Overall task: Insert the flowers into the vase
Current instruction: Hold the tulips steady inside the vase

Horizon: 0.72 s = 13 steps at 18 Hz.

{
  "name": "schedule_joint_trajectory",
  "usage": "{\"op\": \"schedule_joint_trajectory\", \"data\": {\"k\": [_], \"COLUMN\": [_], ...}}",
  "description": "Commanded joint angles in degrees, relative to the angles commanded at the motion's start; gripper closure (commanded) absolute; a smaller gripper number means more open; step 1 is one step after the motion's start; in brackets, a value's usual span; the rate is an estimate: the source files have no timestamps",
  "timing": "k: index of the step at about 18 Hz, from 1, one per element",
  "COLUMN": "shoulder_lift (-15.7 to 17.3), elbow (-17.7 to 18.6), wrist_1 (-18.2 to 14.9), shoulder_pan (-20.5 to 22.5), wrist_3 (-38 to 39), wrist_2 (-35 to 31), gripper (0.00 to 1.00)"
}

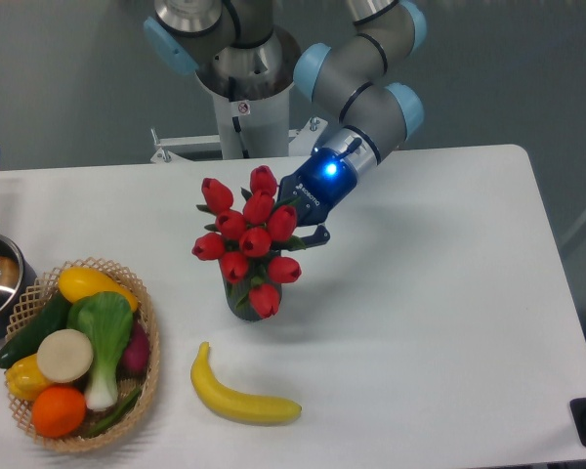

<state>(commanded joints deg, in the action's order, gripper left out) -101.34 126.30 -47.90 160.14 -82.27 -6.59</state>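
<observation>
Red tulip bunch — smooth closed buds — sits in dark vase (mostly hidden). Gripper beside buds; jaw state indeterminate.

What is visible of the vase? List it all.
Very little of the vase shows: only a dark, rounded lower part standing on the white table, left of centre, above the banana. Rim and opening are hidden by the flowers, whose red buds and green leaves rise from it and droop over its front. It looks upright. The gripper sits at the bunch's right side, above the vase; whether it touches the vase cannot be told.
</observation>
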Motion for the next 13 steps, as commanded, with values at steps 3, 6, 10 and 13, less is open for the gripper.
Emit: {"op": "schedule_joint_trajectory", "data": {"k": [3, 6, 10, 13], "shoulder_lift": [0.09, 0.09, 0.18, 0.44], "elbow": [-0.09, -0.26, 0.44, 1.40], "wrist_1": [0.00, 0.00, 0.00, 0.00], "shoulder_pan": [0.00, 0.00, -0.09, -0.26], "wrist_3": [0.00, 0.00, -0.35, -1.67], "wrist_2": [-0.79, -2.10, -2.37, -2.37], "gripper": [0.73, 0.73, 0.72, 0.72]}}
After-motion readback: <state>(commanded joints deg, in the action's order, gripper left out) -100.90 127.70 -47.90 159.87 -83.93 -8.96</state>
